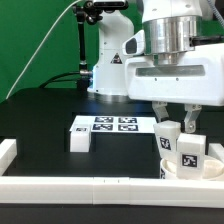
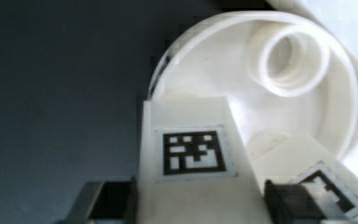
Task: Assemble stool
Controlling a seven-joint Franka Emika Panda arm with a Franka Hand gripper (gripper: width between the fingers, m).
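My gripper (image 1: pixel 176 124) is shut on a white stool leg (image 1: pixel 169 138) with a black-and-white tag and holds it upright over the round white seat (image 1: pixel 203 170) at the exterior view's right, by the front rail. A second tagged leg (image 1: pixel 190 153) stands on the seat beside it. In the wrist view the held leg (image 2: pixel 201 140) runs between my two dark fingers (image 2: pixel 126 200), pointing at the seat (image 2: pixel 220 60), whose round socket hole (image 2: pixel 295 60) lies just beyond its tip. A loose leg (image 1: pixel 80 138) lies on the table to the left.
The marker board (image 1: pixel 113 124) lies flat mid-table behind the loose leg. Long white border rails (image 1: pixel 100 186) run along the front and left edges. A white robot base (image 1: pixel 108 70) stands at the back on the black table.
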